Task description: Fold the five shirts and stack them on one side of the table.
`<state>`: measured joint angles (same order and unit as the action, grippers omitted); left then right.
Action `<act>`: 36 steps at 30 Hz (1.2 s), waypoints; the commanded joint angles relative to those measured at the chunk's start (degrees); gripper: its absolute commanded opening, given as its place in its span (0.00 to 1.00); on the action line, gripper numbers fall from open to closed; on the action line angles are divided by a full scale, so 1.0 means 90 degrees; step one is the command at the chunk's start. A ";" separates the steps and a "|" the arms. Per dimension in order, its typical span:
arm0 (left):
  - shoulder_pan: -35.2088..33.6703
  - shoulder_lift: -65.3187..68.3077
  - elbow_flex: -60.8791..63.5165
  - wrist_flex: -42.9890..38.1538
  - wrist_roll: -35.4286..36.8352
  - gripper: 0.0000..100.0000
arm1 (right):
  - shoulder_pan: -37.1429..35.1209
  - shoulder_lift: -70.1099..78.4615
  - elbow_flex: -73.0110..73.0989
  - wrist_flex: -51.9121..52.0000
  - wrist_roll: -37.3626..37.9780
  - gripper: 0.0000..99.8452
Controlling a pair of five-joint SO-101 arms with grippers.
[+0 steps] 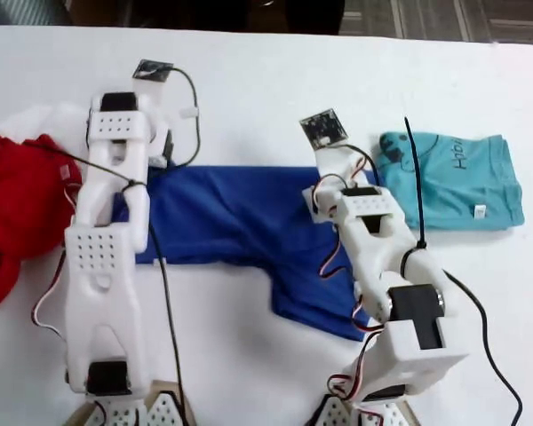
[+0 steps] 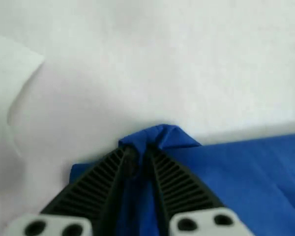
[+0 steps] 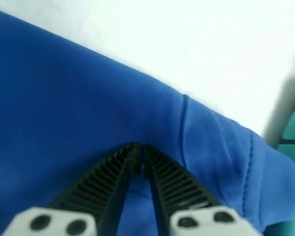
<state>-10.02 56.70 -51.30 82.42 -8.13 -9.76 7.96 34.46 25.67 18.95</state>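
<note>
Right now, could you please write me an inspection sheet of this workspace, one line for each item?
Surface: white table.
Job's things: blue shirt spread in the middle; red shirt crumpled at the left arm's side; teal shirt folded at the right arm's side; white cloth beside the red one, perhaps a shirt.
Clutter: nothing seen.
Grippers: left gripper shut on the blue shirt's corner; right gripper shut on its edge near the teal shirt.
Cables: black cable lies across the teal shirt.
Surroundings: dark floor beyond the table's far edge.
</note>
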 commanded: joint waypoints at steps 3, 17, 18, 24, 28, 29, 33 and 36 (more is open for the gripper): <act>-0.0117 -0.0107 -0.0093 -0.0147 -0.0049 0.03 | 0.0015 -0.0024 -0.0215 -0.0054 0.0000 0.02; -0.0664 -0.0234 -0.1304 0.0537 -0.0010 0.03 | 0.0015 -0.0024 -0.0215 -0.0054 0.0000 0.02; -0.0703 -0.0234 -0.1363 0.0586 -0.0010 0.03 | 0.0015 -0.0024 -0.0215 -0.0054 0.0000 0.02; -0.0899 -0.0234 -0.1372 0.0684 -0.0039 0.04 | 0.0015 -0.0024 -0.0215 -0.0054 0.0000 0.02; -0.0899 -0.0361 -0.1509 0.0967 -0.0039 0.16 | 0.0015 -0.0024 -0.0215 -0.0054 0.0000 0.02; -0.0899 -0.0361 -0.1636 0.1045 -0.0039 0.18 | 0.0005 -0.0024 -0.0215 -0.0054 0.0000 0.02; -0.0899 -0.0440 -0.2252 0.1377 -0.0039 0.17 | 0.0005 -0.0024 -0.0215 -0.0044 0.0000 0.02; -0.0860 -0.0430 -0.2955 0.1817 -0.0020 0.17 | 0.0005 -0.0024 -0.0215 -0.0044 0.0000 0.02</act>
<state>-17.49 57.05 -71.34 95.69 -8.22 -9.85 7.96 34.46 25.67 18.95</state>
